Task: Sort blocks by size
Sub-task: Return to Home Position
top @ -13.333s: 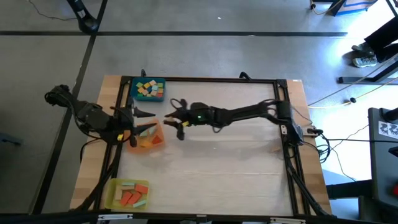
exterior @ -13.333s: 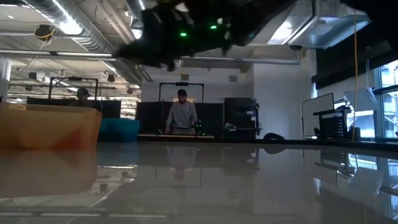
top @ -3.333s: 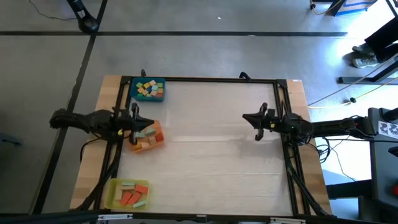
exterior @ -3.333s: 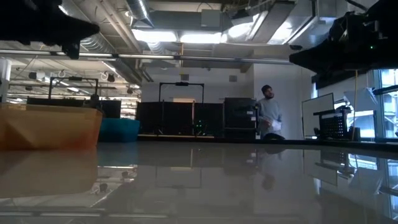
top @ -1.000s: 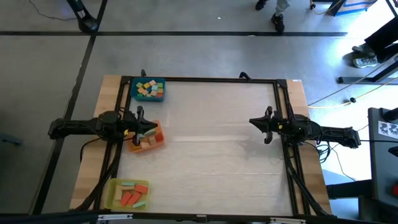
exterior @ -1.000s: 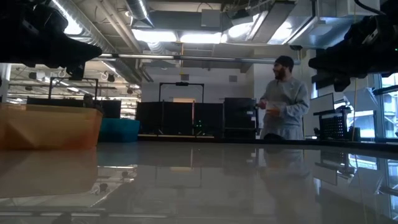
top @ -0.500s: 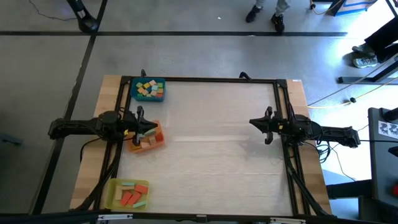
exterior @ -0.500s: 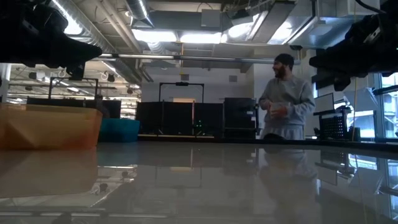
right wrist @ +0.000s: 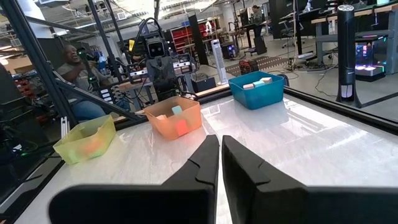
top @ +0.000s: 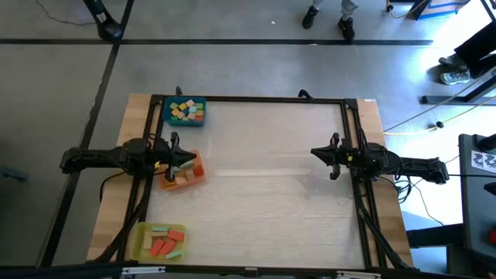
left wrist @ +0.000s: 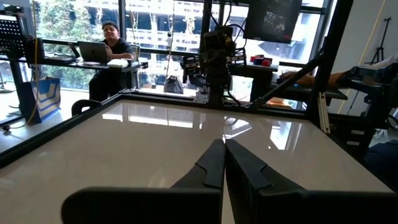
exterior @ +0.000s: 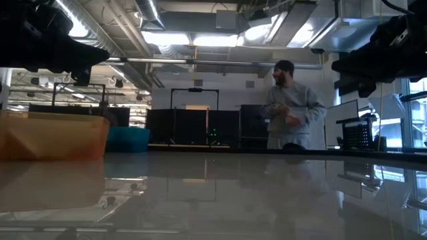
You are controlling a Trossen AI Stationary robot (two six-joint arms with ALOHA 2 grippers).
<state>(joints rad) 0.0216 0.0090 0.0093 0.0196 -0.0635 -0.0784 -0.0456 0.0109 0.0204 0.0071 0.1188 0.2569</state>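
Observation:
The blocks lie in three trays along the table's left side: small ones in the blue tray [top: 185, 111], mid-sized ones in the orange tray [top: 183, 172], longer ones in the yellow tray [top: 160, 241]. My left gripper [top: 194, 161] hangs shut above the orange tray's far edge, empty. My right gripper [top: 313, 152] hangs shut over the table's right part, empty. In the right wrist view the shut fingers [right wrist: 220, 144] point at the orange tray [right wrist: 173, 117]; the left wrist view shows my left gripper [left wrist: 224, 144] shut over bare table.
A black frame [top: 263, 99] runs round the white table top [top: 263, 201]. A person [exterior: 285, 107] stands beyond the far edge; another sits at a desk [left wrist: 112, 41] in the room. The broad middle of the table holds nothing.
My left gripper has come down, and my right arm has drawn back from the table's middle to its right side. The person beyond the far edge has stepped to the right in the low view.

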